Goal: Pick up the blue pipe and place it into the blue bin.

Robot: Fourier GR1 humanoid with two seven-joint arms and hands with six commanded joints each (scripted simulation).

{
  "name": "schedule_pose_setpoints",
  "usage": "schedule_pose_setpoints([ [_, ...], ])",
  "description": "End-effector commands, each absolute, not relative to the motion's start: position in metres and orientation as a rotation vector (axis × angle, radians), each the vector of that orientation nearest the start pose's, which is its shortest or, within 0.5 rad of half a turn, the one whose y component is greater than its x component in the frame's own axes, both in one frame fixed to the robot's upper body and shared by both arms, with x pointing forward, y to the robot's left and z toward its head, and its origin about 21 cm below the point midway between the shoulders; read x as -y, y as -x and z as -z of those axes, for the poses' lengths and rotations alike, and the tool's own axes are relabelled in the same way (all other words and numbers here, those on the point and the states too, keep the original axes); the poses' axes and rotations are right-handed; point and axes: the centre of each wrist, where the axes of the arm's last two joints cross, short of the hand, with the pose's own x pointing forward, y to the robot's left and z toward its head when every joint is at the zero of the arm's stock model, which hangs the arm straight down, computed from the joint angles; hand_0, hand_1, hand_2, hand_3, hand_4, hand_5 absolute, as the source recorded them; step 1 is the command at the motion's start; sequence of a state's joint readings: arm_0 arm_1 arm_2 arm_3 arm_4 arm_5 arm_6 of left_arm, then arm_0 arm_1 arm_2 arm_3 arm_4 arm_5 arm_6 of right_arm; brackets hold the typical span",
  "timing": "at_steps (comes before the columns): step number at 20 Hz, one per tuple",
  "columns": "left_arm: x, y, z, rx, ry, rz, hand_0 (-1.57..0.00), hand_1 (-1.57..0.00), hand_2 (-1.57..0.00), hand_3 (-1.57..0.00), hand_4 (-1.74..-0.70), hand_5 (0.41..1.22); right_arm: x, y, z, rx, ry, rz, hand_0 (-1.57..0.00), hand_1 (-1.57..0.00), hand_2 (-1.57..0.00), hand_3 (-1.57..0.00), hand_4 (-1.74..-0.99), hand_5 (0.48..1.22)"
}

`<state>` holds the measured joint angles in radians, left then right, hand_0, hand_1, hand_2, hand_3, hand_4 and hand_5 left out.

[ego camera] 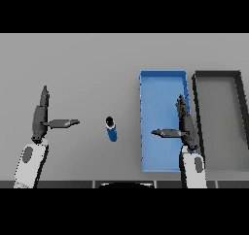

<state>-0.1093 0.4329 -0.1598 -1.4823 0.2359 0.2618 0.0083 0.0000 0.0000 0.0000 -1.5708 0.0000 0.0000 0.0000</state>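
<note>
One grey counter [87,59] is observed, carrying two bins and one pipe. One dark bin [241,122] is placed at the far right, just beside one blue bin [160,83]. Two hands are recorded. The right hand [185,127] is held over the blue bin's right side, fingers straight, thumb extended leftward, nothing held. The left hand [40,117] is seen at the left, likewise open and holding nothing. One blue pipe [112,129], dark-capped, stands on the counter between the left hand and the blue bin, touching neither.
</note>
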Motion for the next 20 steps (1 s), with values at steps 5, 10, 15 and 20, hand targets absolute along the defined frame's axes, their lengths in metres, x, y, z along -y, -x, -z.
schedule_pose_setpoints([
  [5, -0.288, -0.267, -0.026, 1.564, -0.248, 0.090, 0.00, 0.00, 0.00, 0.00, -1.01, 0.586, 0.232, -0.243, 0.003, 1.576, 0.002, 0.001, 0.00, 0.00, 0.00, 0.00, -1.222, 0.603],
  [10, -0.316, -0.244, -0.021, 1.570, -0.144, 0.431, 0.00, 0.00, 0.00, 0.00, -1.01, 0.588, 0.249, -0.221, -0.008, 1.668, 0.074, -0.265, 0.00, 0.00, 0.00, 0.00, -1.228, 0.599],
  [15, -0.317, -0.239, -0.022, 1.567, -0.063, 0.491, 0.00, 0.00, 0.00, 0.00, -1.01, 0.592, 0.250, -0.217, -0.009, 1.634, 0.090, -0.295, 0.00, 0.00, 0.00, 0.00, -1.225, 0.592],
  [20, -0.303, -0.232, -0.033, 1.524, 0.076, 0.640, 0.00, 0.00, 0.00, 0.00, -1.03, 0.565, 0.250, -0.218, -0.014, 1.651, 0.078, -0.313, 0.00, 0.00, 0.00, 0.00, -1.225, 0.595],
])
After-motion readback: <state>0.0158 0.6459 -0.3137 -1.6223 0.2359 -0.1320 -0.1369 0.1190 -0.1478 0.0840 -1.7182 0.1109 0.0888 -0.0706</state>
